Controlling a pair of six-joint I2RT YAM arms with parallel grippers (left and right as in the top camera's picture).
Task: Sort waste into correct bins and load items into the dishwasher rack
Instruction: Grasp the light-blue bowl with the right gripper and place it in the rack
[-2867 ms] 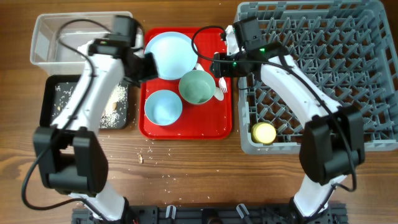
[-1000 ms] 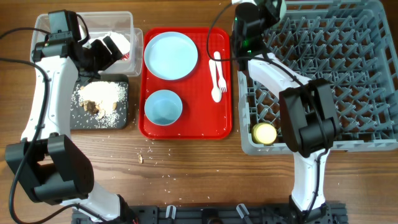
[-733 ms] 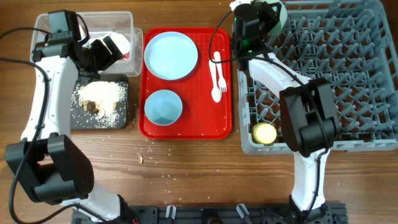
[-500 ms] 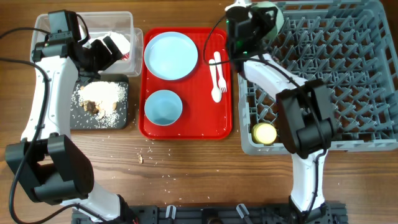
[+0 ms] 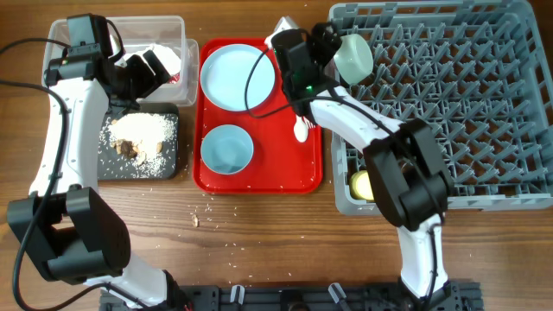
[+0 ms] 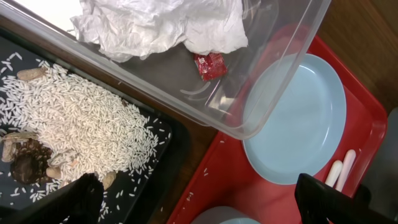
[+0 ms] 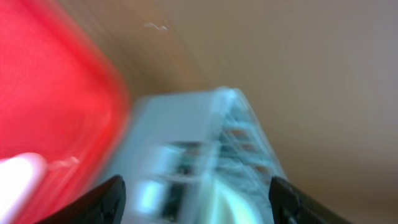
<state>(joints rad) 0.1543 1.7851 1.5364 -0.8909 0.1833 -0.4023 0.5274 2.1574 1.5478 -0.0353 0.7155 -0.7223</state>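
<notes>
My right gripper [image 5: 324, 41] is open above the red tray's far right corner, with nothing between its fingers [image 7: 111, 198]; its view is blurred. Just past it a pale green bowl [image 5: 353, 53] lies on its side in the dishwasher rack [image 5: 449, 104], far left corner. A yellow cup [image 5: 367, 184] stands in the rack's near left corner. The plate [image 5: 238, 76] and a second bowl [image 5: 227, 147] sit on the red tray; the fork and spoon [image 5: 301, 130] are partly hidden by my right arm. My left gripper [image 5: 147, 67] hangs open over the clear tub's [image 5: 73, 52] near edge. The napkin [image 6: 155, 25] and red wrapper [image 6: 210, 65] lie in the tub.
Rice and brown food scraps [image 6: 68, 137] fill the black tray [image 5: 82, 164] in front of the tub. The red tray [image 5: 259, 177] lies between the bins and the rack. Loose rice grains [image 5: 207, 212] are scattered on the wooden table near the tray's front edge.
My right gripper has opened and let go of the bowl, which now lies in the rack's far left corner. The right arm has swung left over the red tray. The left arm is still.
</notes>
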